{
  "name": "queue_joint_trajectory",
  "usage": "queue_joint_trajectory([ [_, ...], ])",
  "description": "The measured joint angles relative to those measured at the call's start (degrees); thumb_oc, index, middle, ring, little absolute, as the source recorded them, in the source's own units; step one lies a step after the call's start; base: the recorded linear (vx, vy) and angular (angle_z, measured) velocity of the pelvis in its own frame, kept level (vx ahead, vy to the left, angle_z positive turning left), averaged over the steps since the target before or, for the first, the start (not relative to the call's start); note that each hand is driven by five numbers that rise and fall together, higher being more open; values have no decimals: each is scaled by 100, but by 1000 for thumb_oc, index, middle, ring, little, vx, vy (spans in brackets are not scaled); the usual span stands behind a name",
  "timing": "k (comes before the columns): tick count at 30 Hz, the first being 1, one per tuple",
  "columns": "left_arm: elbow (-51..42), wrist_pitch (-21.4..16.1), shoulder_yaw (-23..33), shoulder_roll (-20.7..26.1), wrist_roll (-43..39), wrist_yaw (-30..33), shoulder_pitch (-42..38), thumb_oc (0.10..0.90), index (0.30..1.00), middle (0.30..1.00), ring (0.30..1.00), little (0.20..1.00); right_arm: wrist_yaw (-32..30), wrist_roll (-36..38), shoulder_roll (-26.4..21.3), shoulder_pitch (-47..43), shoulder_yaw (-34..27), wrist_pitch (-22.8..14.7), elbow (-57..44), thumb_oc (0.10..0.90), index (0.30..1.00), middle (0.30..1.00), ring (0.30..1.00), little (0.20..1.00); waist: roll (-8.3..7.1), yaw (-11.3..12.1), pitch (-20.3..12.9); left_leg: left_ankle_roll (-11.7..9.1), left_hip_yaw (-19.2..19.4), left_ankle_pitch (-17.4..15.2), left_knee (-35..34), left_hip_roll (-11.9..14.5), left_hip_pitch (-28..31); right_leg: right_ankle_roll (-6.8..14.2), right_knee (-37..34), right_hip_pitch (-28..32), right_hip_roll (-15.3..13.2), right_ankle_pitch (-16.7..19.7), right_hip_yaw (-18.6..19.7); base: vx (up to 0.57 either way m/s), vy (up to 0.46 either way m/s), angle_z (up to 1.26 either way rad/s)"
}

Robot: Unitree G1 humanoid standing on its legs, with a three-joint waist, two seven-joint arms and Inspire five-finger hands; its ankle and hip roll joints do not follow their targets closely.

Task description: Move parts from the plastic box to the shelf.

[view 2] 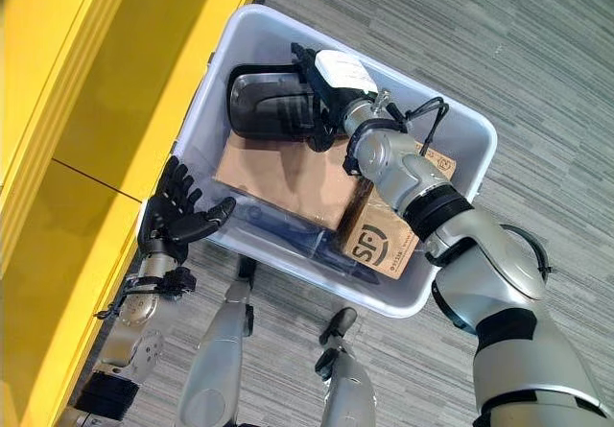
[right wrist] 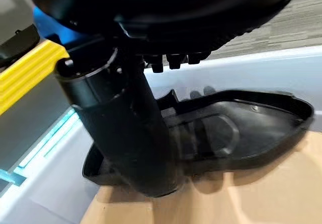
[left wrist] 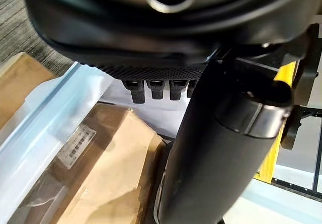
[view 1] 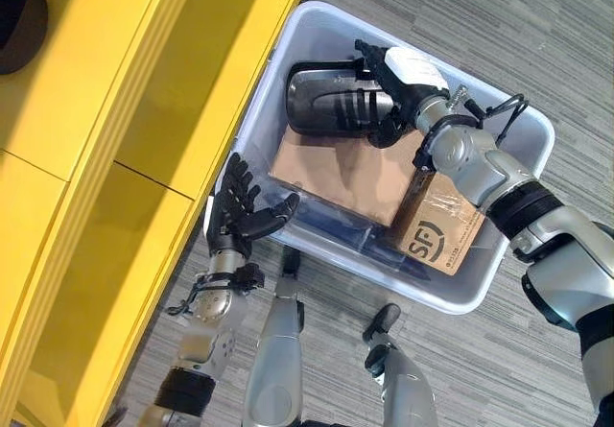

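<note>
Yellow shelf (view 1: 115, 130), frame left. Left hand (view 1: 240, 218), fingers spread and empty, lower centre outside plastic box (view 1: 508, 110). Black glossy part (view 1: 331, 101), long axis across frame, atop cardboard boxes (view 1: 345, 173); right hand (view 1: 389, 86), nearer, fingers spread over part's right end.

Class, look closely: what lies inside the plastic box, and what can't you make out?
Inside the plastic box: a black moulded part under the right robot hand, resting on a flat cardboard box, beside a smaller taped carton. Whatever lies beneath the cardboard is covered.

The part (view 1: 331, 101) lies on cardboard boxes (view 1: 345, 173) inside the plastic box (view 1: 518, 139).
</note>
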Motion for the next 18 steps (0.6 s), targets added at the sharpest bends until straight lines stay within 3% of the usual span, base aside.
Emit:
queue_joint_trajectory([
  [18, -159, -191, -154, 2, -1, 247, -163, 900, 1000, 1000, 1000, 1000, -269, -4, 481, -40, 61, 96, 503, 900, 1000, 1000, 1000, 1000, -4, -14, 4, 29, -97, -20, 188, -10, -411, -23, 517, -484, -97, -209, 2, 3, 0, 1],
])
